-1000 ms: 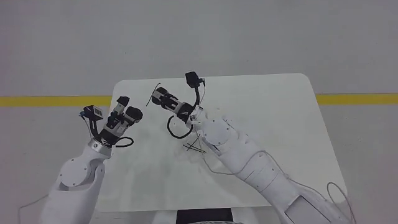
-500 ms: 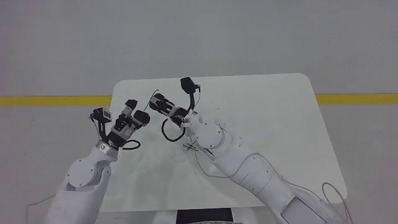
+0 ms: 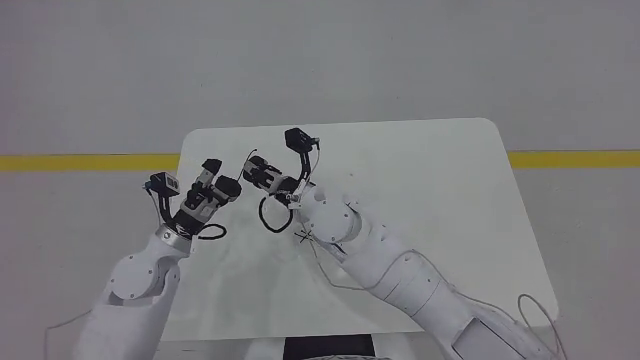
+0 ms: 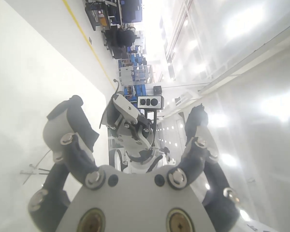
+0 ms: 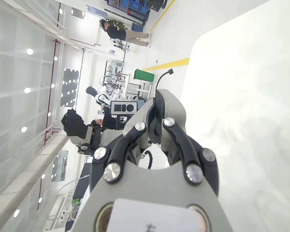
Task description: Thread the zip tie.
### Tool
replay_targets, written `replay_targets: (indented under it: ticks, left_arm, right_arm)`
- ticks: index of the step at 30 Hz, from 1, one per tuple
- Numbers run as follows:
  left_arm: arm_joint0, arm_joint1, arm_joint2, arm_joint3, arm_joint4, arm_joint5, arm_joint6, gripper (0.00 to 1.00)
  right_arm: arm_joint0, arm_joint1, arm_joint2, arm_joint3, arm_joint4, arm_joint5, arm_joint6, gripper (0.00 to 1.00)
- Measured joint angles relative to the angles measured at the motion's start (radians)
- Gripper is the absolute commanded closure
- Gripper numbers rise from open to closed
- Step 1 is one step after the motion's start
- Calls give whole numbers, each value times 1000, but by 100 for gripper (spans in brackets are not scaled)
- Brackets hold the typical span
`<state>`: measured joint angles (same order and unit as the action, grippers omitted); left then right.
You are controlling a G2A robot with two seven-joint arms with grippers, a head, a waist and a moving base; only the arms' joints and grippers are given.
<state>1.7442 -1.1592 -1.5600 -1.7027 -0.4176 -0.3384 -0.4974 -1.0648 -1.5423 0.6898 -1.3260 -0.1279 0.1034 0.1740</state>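
Ties (image 3: pixel 308 238) lie loose on worktop (image 3: pixel 440 190) nearest the robot. Beyond, left gripper (image 3: pixel 221 176), fingers apart, has moved closer to right gripper (image 3: pixel 253 170) at its 3 o'clock since a second ago. Right fingers (image 5: pixel 171 108) clamp zip tie (image 5: pixel 158 80) above the worktop, head end arcing toward 12 o'clock.

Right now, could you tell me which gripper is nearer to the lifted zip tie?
Right. The right gripper is shut on the zip tie; the left gripper hangs open beside it, not touching.
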Motion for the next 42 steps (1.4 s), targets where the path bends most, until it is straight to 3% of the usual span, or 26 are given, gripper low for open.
replay_targets:
  ticks: [8,9,11,14,20,30,34,42]
  left_arm:
    - [-8,0,15,4,26,20,18,0]
    - [-7,0,15,6,29,21,18,11]
    - [-5,1,15,9,41,24,19,21]
    - [-3,2,16,15,45,25,19,48]
    - [-1,3,15,20,41,33,14,69]
    - [-4,5,17,27,22,46,-2,65]
    - [-9,6,19,32,14,47,-9,69]
    - [-20,8,23,44,10,45,-14,87]
  right_arm:
    - [-19,0,5,-19,-35,22,-9,100]
    - [-21,-1,6,-22,-39,27,-10,100]
    - [-26,-2,10,-29,-45,33,-13,100]
    - [-32,-4,16,-36,-52,37,-15,100]
    - [-39,-9,24,-42,-63,52,-17,100]
    - [-48,-22,33,-34,-47,45,-30,100]
    - [-47,-28,34,-26,-44,44,-30,100]
    - [-41,-40,38,-4,-35,40,-22,100]
